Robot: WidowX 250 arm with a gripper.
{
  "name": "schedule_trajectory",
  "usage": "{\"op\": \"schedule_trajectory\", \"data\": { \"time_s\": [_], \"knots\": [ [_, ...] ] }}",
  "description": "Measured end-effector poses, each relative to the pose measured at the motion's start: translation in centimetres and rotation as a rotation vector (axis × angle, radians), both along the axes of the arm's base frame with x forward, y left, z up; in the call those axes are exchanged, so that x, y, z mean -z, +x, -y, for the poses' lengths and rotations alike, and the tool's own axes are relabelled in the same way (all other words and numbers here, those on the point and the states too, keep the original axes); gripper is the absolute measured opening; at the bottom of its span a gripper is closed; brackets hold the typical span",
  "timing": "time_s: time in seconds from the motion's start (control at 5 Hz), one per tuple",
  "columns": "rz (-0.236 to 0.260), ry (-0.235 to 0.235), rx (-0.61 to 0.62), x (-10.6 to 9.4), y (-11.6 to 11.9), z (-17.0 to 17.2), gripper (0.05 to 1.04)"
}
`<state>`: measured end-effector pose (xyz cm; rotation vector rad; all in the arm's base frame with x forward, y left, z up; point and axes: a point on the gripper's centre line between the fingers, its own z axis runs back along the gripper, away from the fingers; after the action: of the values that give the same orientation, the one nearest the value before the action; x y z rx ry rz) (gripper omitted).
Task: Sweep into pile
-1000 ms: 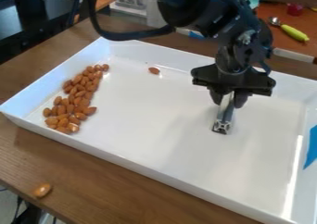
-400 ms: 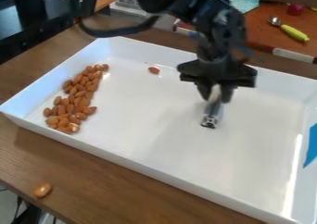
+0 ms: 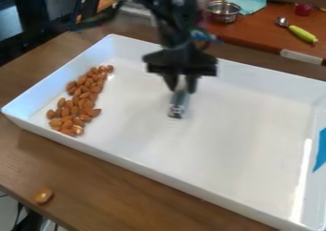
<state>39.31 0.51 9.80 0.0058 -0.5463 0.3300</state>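
Arm, camera view: Where the arm (image 3: 173, 20) enters from above, its upper part is cut off by the top edge, and its joints are blurred.
Ground behind the gripper: A portion of the far tray wall and floor is hidden by the gripper (image 3: 181, 87).
Tool tip: The squarish lower end is blurred; whether the tray floor is touched by it cannot be told.
Jaws: They are parted only by the thickness of the grey tool (image 3: 179, 101), which is gripped between them and pointed downward; its upper end is partly covered by the fingers.
Gripper: It is held over the far middle part of the tray, well apart from the almonds.
Almonds: A long, loose pile (image 3: 81, 101) is gathered inside the tray, beside its left wall; some nuts are partly covered by others.
Tray: The white tray (image 3: 191, 176) is set on a wooden table (image 3: 115, 192), and its right side is cut off by the edge of the view.
Tape: A blue patch (image 3: 320, 151) is seen at the tray's right wall, cut off likewise.
Table: A single almond (image 3: 44, 195) is placed outside the tray, at lower left.
Surface behind: A metal bowl (image 3: 223, 13), a pale blue cloth (image 3: 249, 4) and a spoon with a yellow-green handle (image 3: 302, 33) are laid out.
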Motion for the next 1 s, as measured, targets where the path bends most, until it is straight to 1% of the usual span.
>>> {"op": "schedule_trajectory", "data": {
  "time_s": [0.2, 0.4, 0.6, 0.8, 1.0],
  "knots": [
    [-0.006, 0.017, -0.033, 0.0, -1.2, -2.6, 0.349],
    [0.019, 0.05, -0.056, -0.5, -2.0, -3.7, 0.349],
    [0.04, 0.107, -0.151, -0.8, -2.7, -6.1, 0.349],
    [0.022, 0.171, -0.233, -0.6, -3.7, -7.4, 0.349],
    [0.033, 0.144, -0.217, -1.3, -4.5, -6.7, 0.349]
  ]
}}
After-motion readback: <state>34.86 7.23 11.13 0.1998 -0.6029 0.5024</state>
